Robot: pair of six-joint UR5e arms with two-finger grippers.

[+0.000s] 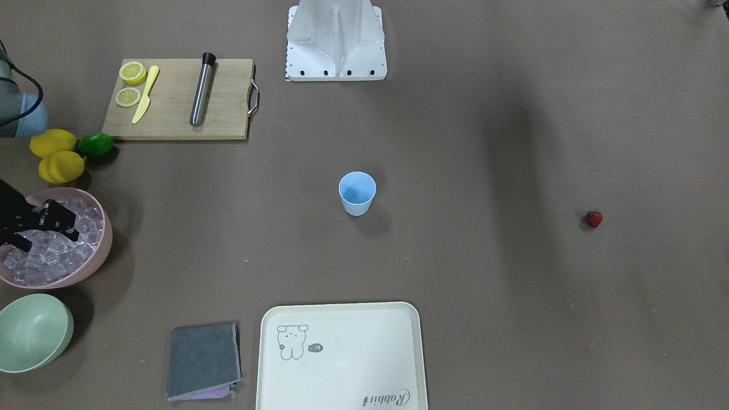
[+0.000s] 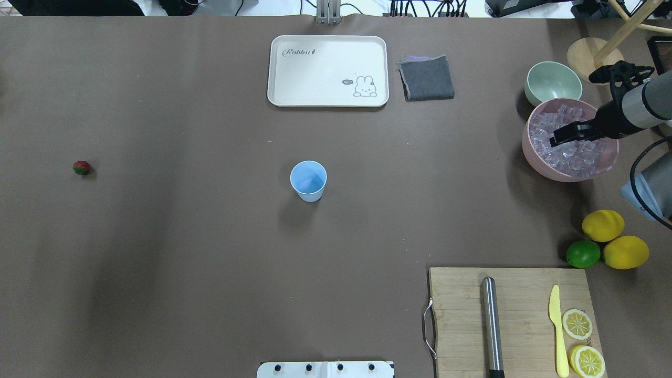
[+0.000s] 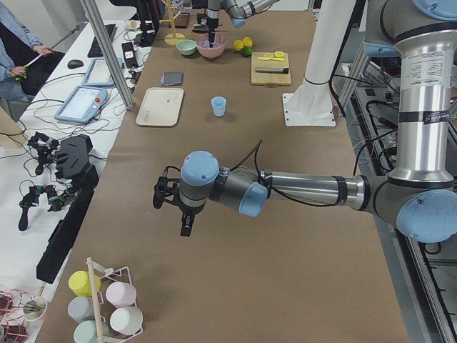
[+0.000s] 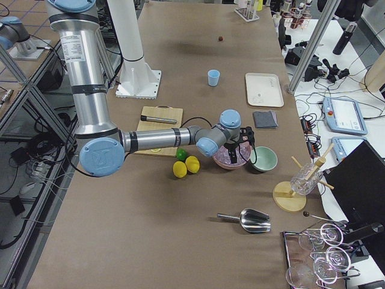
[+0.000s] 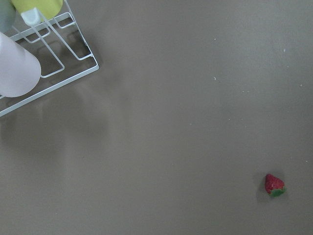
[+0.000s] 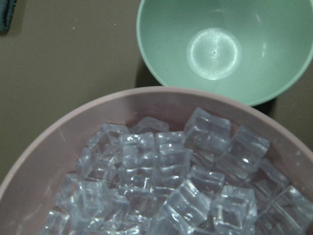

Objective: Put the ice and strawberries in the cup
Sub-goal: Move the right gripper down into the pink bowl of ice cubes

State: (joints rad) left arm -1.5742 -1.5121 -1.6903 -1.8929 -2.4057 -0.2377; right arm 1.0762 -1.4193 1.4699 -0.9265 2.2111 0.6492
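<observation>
The light blue cup (image 1: 357, 193) stands upright and empty mid-table; it also shows in the overhead view (image 2: 308, 180). The strawberry (image 1: 594, 218) lies alone far off on the robot's left side, and shows in the overhead view (image 2: 81, 168) and the left wrist view (image 5: 274, 184). The ice (image 1: 51, 253) fills a pink bowl (image 1: 106, 242). My right gripper (image 1: 50, 239) hangs over the ice (image 2: 575, 155) with its fingers apart and holds nothing. My left gripper (image 3: 171, 214) hovers above bare table beyond the strawberry; I cannot tell whether it is open or shut.
A pale green bowl (image 1: 31, 333) sits beside the pink bowl. Two lemons (image 1: 57, 156) and a lime (image 1: 95, 144) lie near a cutting board (image 1: 228, 108) holding a knife, lemon slices and a metal muddler. A cream tray (image 1: 342, 359), a grey cloth (image 1: 203, 360) and a cup rack (image 5: 49, 63) are around.
</observation>
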